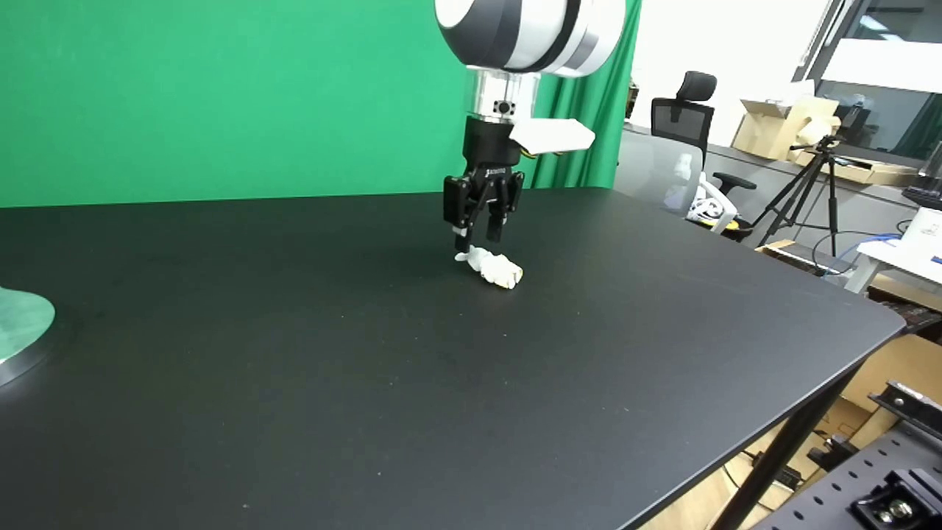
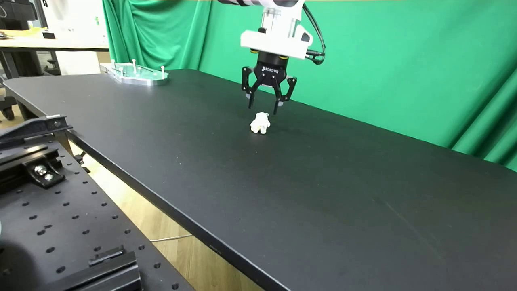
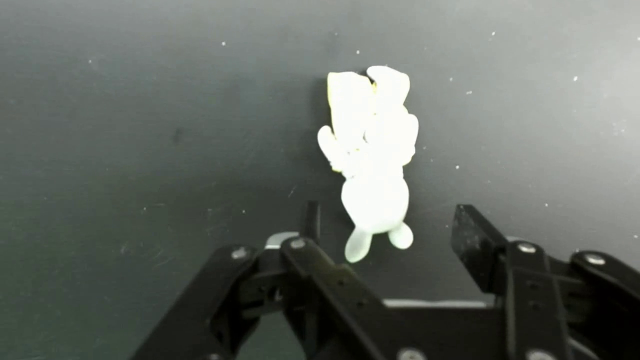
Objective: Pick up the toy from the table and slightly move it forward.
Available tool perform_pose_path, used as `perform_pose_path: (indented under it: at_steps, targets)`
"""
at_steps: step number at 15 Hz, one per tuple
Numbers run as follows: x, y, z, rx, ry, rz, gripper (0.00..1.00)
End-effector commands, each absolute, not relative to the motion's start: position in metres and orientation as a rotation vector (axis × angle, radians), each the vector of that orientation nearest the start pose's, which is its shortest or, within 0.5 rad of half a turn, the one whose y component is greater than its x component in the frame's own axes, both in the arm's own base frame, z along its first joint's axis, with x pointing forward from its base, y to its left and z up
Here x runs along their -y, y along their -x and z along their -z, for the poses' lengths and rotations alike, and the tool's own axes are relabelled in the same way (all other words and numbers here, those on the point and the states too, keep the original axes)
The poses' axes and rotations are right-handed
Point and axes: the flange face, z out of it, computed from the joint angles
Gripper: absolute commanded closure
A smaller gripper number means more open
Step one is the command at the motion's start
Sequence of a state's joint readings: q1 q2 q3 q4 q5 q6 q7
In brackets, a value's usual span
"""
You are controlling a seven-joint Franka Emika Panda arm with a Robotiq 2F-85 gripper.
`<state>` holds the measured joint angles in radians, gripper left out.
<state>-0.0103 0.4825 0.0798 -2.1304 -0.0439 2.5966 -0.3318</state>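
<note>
At the far left in an exterior view, I see part of a pale green thing (image 1: 24, 322) with a round edge, sitting on the big black bench (image 1: 331, 383). A bright green cloth (image 1: 221, 96) hangs behind the bench. Going right, I come to my claw (image 1: 478, 239), which points down at the end of my white and gray arm (image 1: 530, 33). The claw's two fingers (image 3: 472, 245) are spread well apart, with a gap between them. It hangs low, just over the bench. A bit to the right of its tips, and lower down, is the small white toy (image 1: 494, 267). The toy lies on the bench, near the claw but apart from both fingers. In the wrist view I can see its two ears, round head, little arms and two legs. The ears point to my claw. The toy looks so bright there that I can't make out small marks on it. Farther right, past the bench, I see a black chair (image 1: 682, 118), then a tan box (image 1: 762, 132), then a black stand (image 1: 832, 206) with three legs.
</note>
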Motion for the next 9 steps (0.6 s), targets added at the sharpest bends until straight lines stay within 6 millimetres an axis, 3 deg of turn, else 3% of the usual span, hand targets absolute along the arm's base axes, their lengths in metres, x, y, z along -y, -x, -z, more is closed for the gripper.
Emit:
perform_pose_path:
  at_steps: [1, 9]
  targets:
    - [-0.053, -0.574, -0.209, 0.685, 3.058, 0.044, 0.01]
    - [-0.058, -0.578, -0.262, 0.7, 3.055, 0.189, 0.0]
